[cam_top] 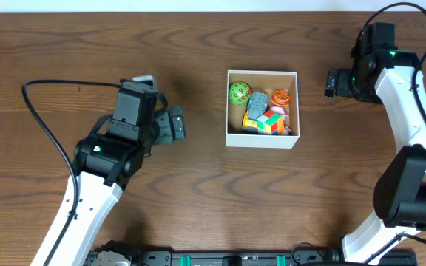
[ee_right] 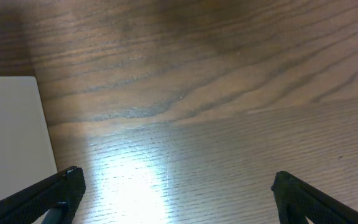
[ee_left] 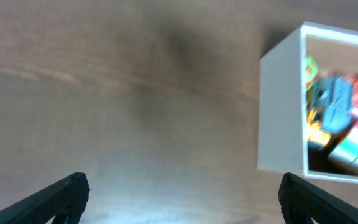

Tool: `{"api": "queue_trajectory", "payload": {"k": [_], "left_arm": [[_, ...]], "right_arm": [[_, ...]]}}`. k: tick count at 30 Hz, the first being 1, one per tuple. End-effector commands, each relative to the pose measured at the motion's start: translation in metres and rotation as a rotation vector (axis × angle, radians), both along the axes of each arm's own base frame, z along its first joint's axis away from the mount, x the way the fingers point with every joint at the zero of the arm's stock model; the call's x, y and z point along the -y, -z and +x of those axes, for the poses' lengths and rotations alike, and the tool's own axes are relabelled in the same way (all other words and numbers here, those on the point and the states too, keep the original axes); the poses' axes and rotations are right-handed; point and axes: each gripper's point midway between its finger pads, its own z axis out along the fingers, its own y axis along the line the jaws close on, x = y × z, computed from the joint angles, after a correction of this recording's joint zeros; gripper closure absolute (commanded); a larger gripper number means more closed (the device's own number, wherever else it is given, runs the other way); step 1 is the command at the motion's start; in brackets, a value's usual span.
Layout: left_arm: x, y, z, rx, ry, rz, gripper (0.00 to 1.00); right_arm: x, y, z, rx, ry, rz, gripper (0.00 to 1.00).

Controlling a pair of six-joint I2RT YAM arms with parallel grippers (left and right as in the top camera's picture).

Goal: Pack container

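Wooden table bears the container between left pincer and right pincer.

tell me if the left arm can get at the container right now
Probably yes. The left gripper is open and empty, facing the near wall of the container, with only a stretch of table between them. Nothing appears to block the way.
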Motion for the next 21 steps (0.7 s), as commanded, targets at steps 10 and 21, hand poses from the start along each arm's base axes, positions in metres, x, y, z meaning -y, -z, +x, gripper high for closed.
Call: {"api": "queue_trajectory", "payload": {"k": [10, 21], "left_arm": [[-0.009, 0.010, -0.015, -0.076, 0.003, 0.047, 0.02], [-0.007, 0.014, -0.018, -0.081, 0.063, 0.087, 0.02]], "right_arm": [[-0.001, -0.006, 0.000, 0.012, -0.014, -0.011, 0.01], [-0.001, -0.006, 0.000, 0.012, -0.014, -0.011, 0.01]]}}
